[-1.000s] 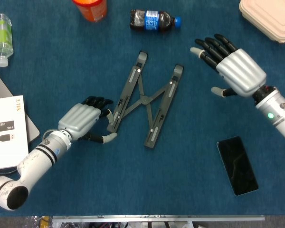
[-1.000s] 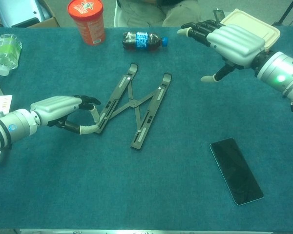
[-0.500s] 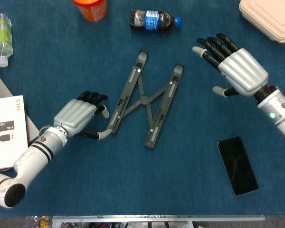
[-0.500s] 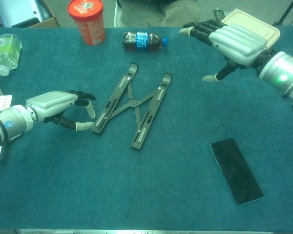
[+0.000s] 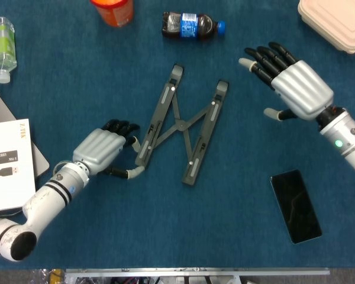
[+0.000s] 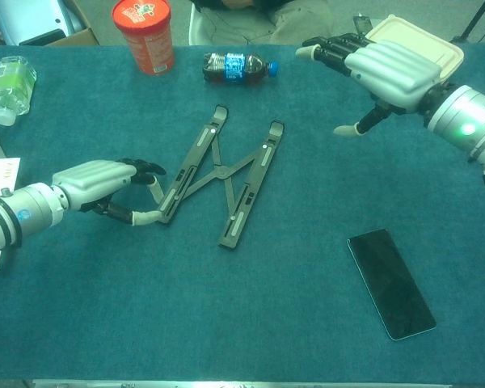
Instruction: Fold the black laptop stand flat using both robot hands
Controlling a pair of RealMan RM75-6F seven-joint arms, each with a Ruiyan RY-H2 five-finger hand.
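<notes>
The black laptop stand [image 5: 183, 122] [image 6: 221, 173] lies on the blue table, two long bars joined by crossed links, spread apart and roughly parallel. My left hand [image 5: 105, 149] [image 6: 103, 184] rests at the near end of the left bar, its fingertips and thumb touching that bar's outer edge without closing around it. My right hand [image 5: 291, 84] [image 6: 381, 68] hovers above the table to the right of the stand, fingers spread, holding nothing and well apart from the right bar.
A black phone [image 5: 295, 205] lies at the near right. A cola bottle [image 5: 191, 26] and an orange tub [image 6: 142, 33] sit behind the stand. A beige lunch box [image 5: 337, 21] is far right, a water bottle [image 5: 0, 41] and white box [image 5: 6, 160] far left.
My left hand pulled back from the stand half a second ago, then moved right again to touch the left bar's near end. The stand shifted slightly right. My right hand barely moved.
</notes>
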